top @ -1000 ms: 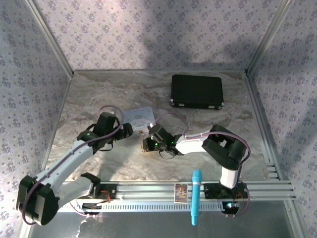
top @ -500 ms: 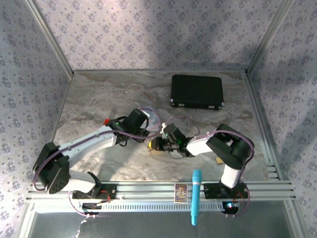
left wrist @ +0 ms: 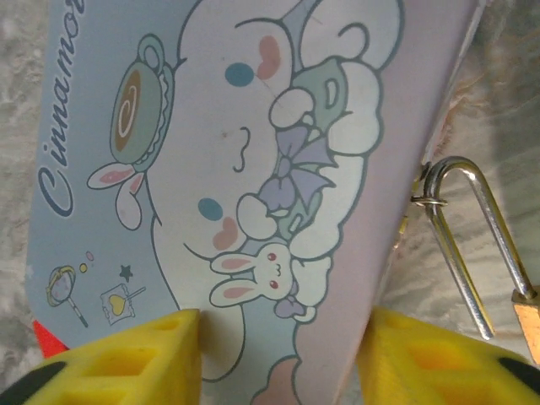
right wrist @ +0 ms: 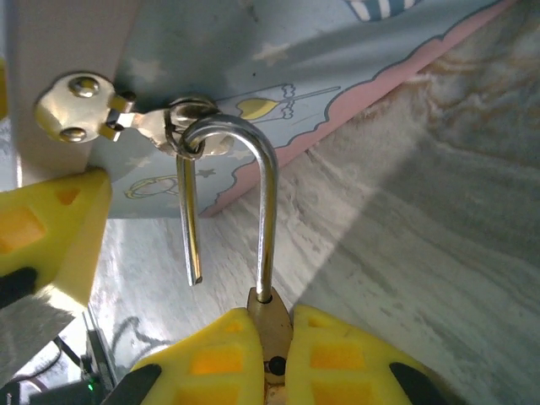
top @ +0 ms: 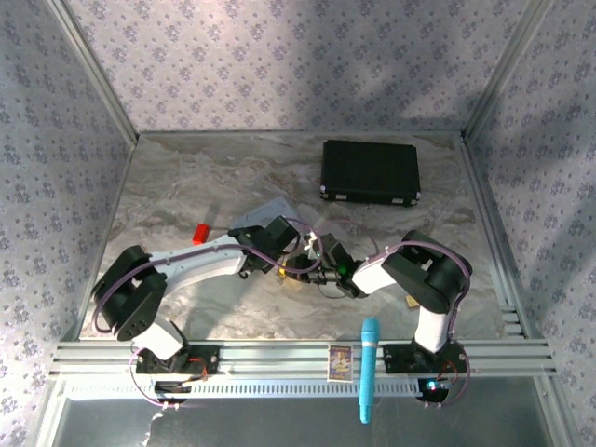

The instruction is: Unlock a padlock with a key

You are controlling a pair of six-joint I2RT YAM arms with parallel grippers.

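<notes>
The padlock [right wrist: 269, 310] has a brass body and a silver shackle [right wrist: 267, 211]. My right gripper [right wrist: 272, 337] is shut on the brass body. The shackle stands open, its free end out of the body, and it hooks through the ring on the hasp [right wrist: 80, 105] of the pastel tin [left wrist: 245, 152]. My left gripper [left wrist: 278, 346] is open, its yellow fingers [left wrist: 135, 359] straddling the tin's near corner, with the shackle [left wrist: 460, 245] just to the right. In the top view both grippers meet beside the tin [top: 265, 216]. The key is out of view.
A red block [top: 199, 233] lies left of the tin. A black case [top: 371, 171] sits at the back right. A blue pen-shaped object [top: 369, 368] and a small card [top: 341, 361] rest on the front rail [top: 503, 358]. Patterned walls [top: 56, 186] close in the table.
My left arm has swung right, closer to the padlock, uncovering the red block. The right gripper has shifted slightly right with the padlock.
</notes>
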